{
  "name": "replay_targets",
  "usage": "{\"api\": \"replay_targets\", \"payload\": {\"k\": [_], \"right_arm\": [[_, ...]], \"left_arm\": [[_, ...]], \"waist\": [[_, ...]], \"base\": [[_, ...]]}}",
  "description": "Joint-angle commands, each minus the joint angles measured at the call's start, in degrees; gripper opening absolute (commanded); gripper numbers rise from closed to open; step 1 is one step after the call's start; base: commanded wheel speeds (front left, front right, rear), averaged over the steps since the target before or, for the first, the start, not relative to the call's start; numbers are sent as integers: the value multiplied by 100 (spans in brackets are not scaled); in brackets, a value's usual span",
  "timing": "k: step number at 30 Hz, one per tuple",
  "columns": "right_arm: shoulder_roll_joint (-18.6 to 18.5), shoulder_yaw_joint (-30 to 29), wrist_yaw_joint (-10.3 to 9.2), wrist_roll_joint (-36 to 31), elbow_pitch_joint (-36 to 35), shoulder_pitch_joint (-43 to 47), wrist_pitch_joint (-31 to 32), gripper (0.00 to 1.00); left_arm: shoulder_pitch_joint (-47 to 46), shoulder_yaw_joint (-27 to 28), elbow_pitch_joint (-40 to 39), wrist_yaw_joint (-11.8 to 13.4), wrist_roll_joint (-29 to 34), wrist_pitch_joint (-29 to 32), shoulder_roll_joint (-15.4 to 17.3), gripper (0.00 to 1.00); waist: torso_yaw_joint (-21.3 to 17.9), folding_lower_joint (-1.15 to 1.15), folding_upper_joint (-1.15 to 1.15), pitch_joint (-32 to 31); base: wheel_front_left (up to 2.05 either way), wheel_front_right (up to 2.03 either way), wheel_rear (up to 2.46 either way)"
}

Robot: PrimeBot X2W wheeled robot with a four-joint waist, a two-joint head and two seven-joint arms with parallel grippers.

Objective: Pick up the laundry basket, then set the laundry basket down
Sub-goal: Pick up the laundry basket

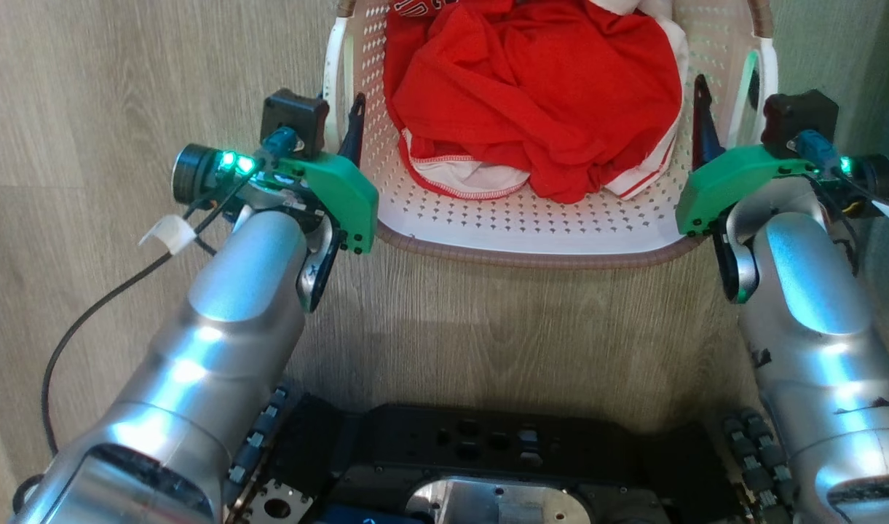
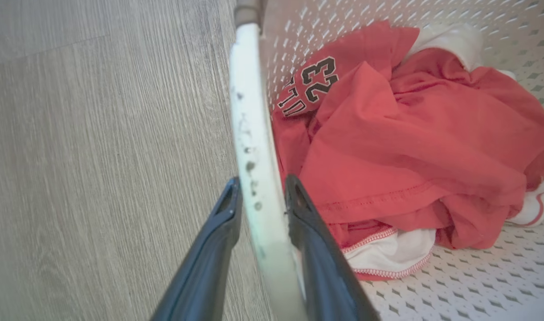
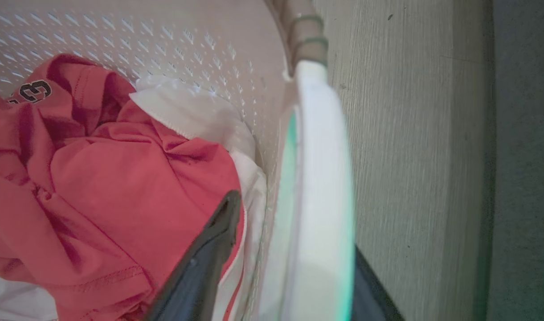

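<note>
Laundry basket (image 1: 531, 256) is sitting on the wooden floor (image 1: 124, 87)
Left pincer (image 2: 260, 183) is hugging its handle (image 2: 254, 111), grip uncertain; right pincer (image 3: 294, 205) is gaping around its own

Upright cream perforated laundry basket (image 1: 524, 218) holding red-and-white clothes (image 1: 539, 94)

FLOOR (image 1: 87, 87): pale wood-look planks | ON IT: laundry basket (image 1: 531, 225) sits square between left gripper (image 2: 261, 182) and right gripper (image 3: 294, 223) | LEFT-GRIPPER SIDE: black cable (image 1: 87, 320) trails outboard | RIGHT-GRIPPER SIDE: darker grey strip (image 3: 521, 178) outboard
</note>
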Motion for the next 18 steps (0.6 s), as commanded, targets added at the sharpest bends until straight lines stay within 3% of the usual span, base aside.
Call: {"api": "replay_targets", "payload": {"k": [1,2,4,6,18], "right_arm": [[98,148,-9,29,-10,225,-70,64],[98,155,-9,40,43,204,-70,49],[98,163,-9,52,153,152,-70,33],[98,164,-9,60,246,98,-70,0],[98,226,-9,127,675,-38,-70,0]], "left_arm": [[86,48,-21,47,-45,-37,132,47],[75,15,-11,53,-73,-37,132,44],[49,-45,17,62,-138,-37,132,32],[23,-101,48,78,-203,-37,132,3],[27,-370,166,140,-497,-37,132,0]], "waist": [[4,0,0,10],[6,0,0,21],[12,0,0,43],[20,0,0,60],[25,0,0,-86]], "base": [[0,0,0],[0,0,0],[0,0,0],[0,0,0],[0,0,0]]}}
